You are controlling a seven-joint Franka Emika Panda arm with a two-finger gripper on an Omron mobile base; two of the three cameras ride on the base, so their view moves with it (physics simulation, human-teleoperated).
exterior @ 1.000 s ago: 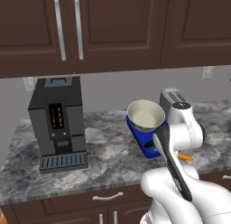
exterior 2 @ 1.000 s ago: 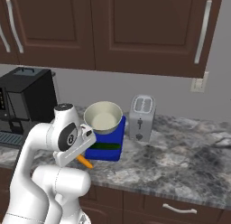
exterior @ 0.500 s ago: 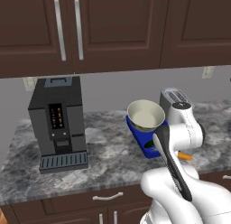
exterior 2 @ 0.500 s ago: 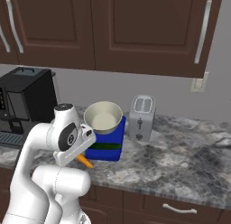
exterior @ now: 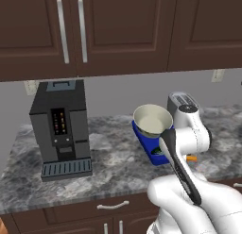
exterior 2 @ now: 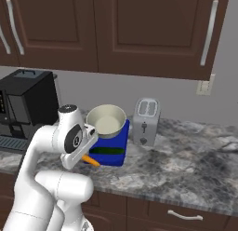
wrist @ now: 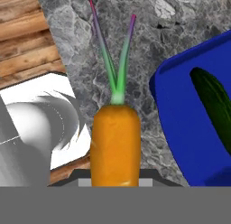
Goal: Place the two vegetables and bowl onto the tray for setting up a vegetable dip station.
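**Operator:** Where is the carrot [wrist: 115,144], and how is it oriented?

**Technician:** It is just beside the tray [wrist: 180,114], outside its rim, over the counter [wrist: 135,47]. In the hand view its long axis runs bottom to top, leafy end pointing away from the gripper.

**Operator:** Gripper state?

**Technician:** Closed on the carrot, holding it.

**Operator:** Procedure?

**Technician:** Clear the rim, then set it parallel to the cucumber [wrist: 215,105], away from the bowl [exterior: 152,120].

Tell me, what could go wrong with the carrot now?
The carrot is held in the gripper above the stone counter, outside the blue tray; a clumsy nudge might knock it loose. The cucumber and bowl already take up tray room, so the carrot could bump them going in.
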